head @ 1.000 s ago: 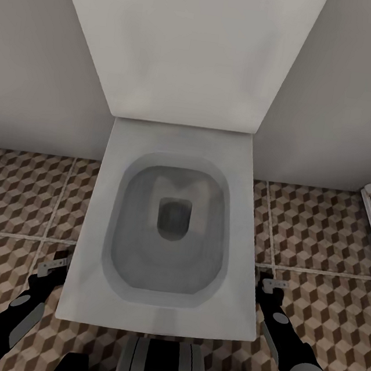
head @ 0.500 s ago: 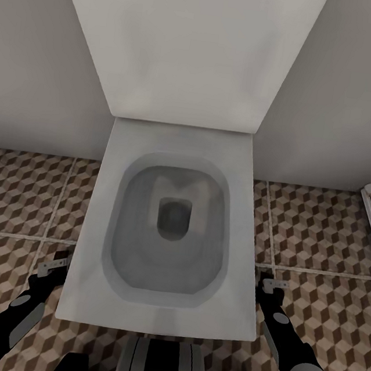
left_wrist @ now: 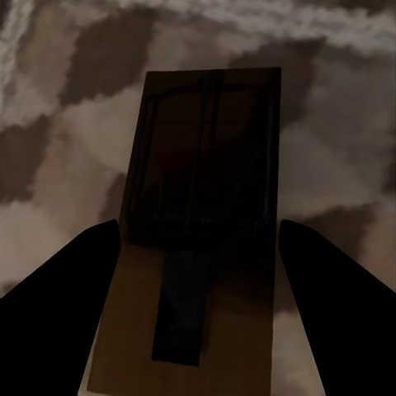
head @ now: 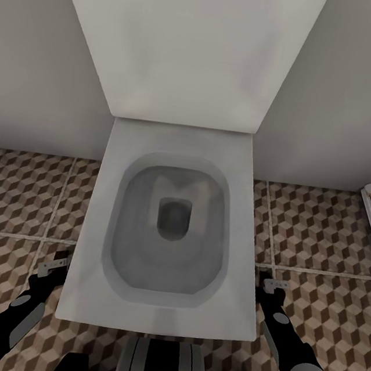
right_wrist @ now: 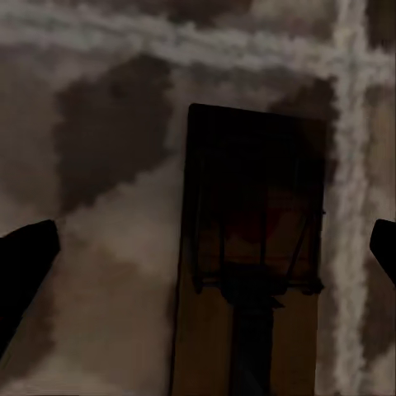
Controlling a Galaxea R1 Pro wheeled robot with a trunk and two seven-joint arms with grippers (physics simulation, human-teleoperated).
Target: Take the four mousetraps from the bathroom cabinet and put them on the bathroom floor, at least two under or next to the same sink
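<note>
Hanging low on either side of the toilet [head: 171, 230], both tools sit with only the right one's fingers spread and the left one's closed in on a trap: the left tool [head: 53, 266] is near the bowl's near-left corner, the right tool [head: 273, 286] near its near-right corner. In the left wrist view a trap [left_wrist: 198, 239] lies flat on the floor [left_wrist: 330, 124], centred between the two dark fingers [left_wrist: 58, 280] with the fingers right at its two edges, so it looks held rather than released. The right wrist view shows a different arrangement: a second trap [right_wrist: 252, 272] flat on the tiles, just beside a pale grout line, with the fingers [right_wrist: 25, 264] well apart from its edges. My reading is that two traps are down on the patterned floor [head: 325, 239], one on each side of the toilet; whether a sink is near them cannot be told from these views. Across the last second nothing has shifted in the head view: the arms, the toilet and the tiles sit exactly as they did, so the robot appears paused after setting the right trap down. Once the left trap is let go, what is left is the other two traps and checking the sink condition.
</note>
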